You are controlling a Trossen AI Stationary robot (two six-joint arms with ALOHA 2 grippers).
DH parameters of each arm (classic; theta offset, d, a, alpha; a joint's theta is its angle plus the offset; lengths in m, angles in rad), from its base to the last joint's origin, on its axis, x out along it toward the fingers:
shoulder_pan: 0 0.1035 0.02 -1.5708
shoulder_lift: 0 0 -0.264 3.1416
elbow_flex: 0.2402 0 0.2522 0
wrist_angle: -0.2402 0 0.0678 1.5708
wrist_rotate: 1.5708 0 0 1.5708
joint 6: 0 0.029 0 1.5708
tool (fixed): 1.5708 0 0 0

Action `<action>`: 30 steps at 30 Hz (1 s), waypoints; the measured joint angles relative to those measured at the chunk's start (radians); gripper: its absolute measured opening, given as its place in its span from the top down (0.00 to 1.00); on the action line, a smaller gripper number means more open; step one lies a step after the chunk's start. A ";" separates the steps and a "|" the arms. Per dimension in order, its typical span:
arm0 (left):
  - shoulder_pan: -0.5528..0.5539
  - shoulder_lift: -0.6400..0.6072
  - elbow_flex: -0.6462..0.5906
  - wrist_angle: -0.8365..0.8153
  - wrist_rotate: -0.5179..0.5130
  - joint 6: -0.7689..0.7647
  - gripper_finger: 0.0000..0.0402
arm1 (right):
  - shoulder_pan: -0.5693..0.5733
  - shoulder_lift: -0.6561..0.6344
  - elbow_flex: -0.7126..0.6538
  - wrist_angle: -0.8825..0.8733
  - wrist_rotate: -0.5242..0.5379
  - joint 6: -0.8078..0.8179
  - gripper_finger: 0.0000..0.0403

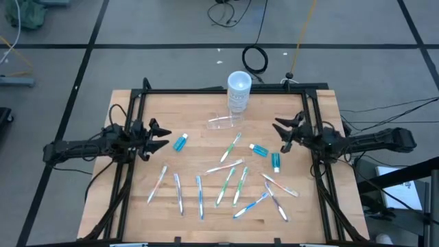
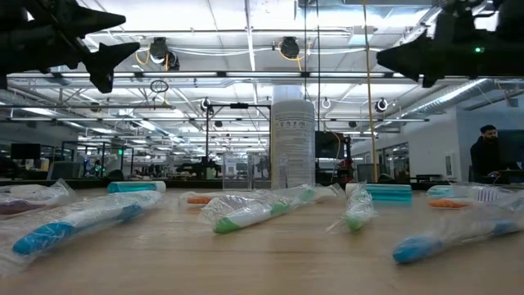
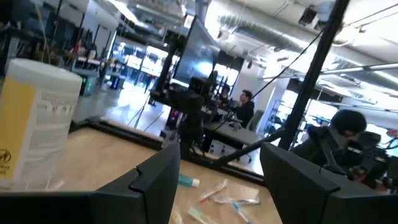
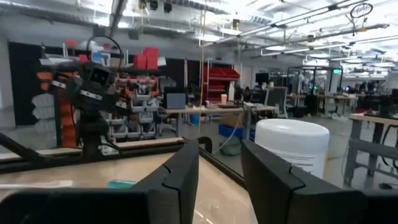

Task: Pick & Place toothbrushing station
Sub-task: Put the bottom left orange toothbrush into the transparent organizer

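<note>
We see the small clear plastic toothbrushing station (image 1: 225,123) lying on the far middle part of the pale wooden desk (image 1: 130,110), just in front of the tall round white cup (image 1: 239,90) and almost touching it. Its long side runs from left to right across the desk. Our left end effector (image 1: 161,135) hangs over the left side of the desk with its two dark fingers spread apart and holding nothing. Our right end effector (image 1: 282,134) hangs over the right side, also with its fingers apart and empty. The station sits between them, a bit farther back on the desk than both. It looks slightly nearer to the right end effector, but the gap is close to even, so we think either arm could go for it. Because the station lies sideways, we judge that the fingers should close across its short width, one in front and one behind. The white cup stands so near that an arm coming in could bump it. Many toothbrushes in clear wrappers (image 1: 226,186) and small blue tubes (image 1: 180,143) lie scattered nearer to us, with one toothbrush close to the station.
</note>
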 joint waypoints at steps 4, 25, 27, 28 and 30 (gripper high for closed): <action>-0.057 0.111 0.042 0.003 -0.057 0.013 0.43 | -0.026 0.118 0.006 0.103 0.000 0.001 0.72; -0.289 0.829 0.463 -0.669 -0.300 -0.327 0.43 | -0.136 0.364 0.011 0.176 -0.001 0.058 0.72; -0.295 0.864 0.466 -0.726 -0.265 -0.378 0.43 | -0.136 0.372 0.011 0.175 -0.001 0.058 0.72; -0.295 0.876 0.468 -0.751 -0.241 -0.406 0.43 | -0.136 0.375 0.011 0.175 -0.001 0.060 0.72; -0.296 0.895 0.469 -0.805 -0.185 -0.483 0.43 | -0.136 0.381 0.011 0.175 -0.001 0.061 0.72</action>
